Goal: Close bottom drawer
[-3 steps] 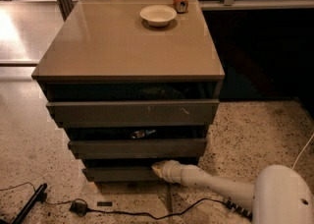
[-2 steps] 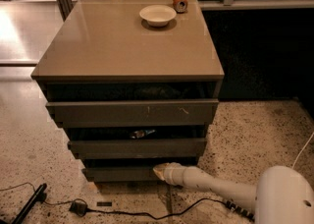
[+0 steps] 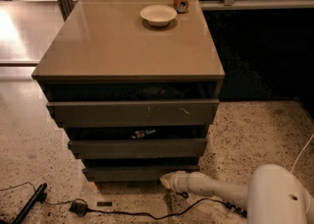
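The bottom drawer point(image 3: 132, 173) is the lowest and narrowest of three dark grey-brown drawer fronts in the cabinet; it stands pulled out a little, with a dark gap above it. My gripper point(image 3: 166, 179) sits at the end of the white arm point(image 3: 211, 188), low near the floor. Its tip is against the right part of the bottom drawer's front panel. The middle drawer point(image 3: 137, 147) and the top drawer point(image 3: 132, 112) also stand out from the cabinet.
A white bowl point(image 3: 158, 14) and a can point(image 3: 180, 0) stand on the cabinet top point(image 3: 122, 46). A black cable point(image 3: 122, 213) and a dark rod point(image 3: 29, 203) lie on the speckled floor in front. A small object point(image 3: 142, 132) shows inside the middle drawer.
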Tool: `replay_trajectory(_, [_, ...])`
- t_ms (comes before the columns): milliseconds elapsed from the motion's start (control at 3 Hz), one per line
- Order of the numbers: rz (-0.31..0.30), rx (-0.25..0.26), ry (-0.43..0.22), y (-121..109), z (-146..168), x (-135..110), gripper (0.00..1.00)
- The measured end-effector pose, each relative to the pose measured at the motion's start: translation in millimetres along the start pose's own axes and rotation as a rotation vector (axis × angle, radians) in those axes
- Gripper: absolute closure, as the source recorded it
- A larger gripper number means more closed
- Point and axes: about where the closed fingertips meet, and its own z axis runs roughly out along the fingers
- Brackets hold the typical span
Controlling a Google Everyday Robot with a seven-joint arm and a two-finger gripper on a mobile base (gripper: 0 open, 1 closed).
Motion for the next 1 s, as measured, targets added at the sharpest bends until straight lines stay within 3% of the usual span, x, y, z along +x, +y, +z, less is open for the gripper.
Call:
replay_trajectory(333, [0.001,-0.002,0.001,0.5,0.6,0.3,1.00])
replay_trajectory(667, [0.061,0.019,-0.025,-14.0,10.2,-15.0,1.00])
replay_trajectory(1000, [0.064,0.045,-0.069,-19.8,12.4,-40.2,1.00])
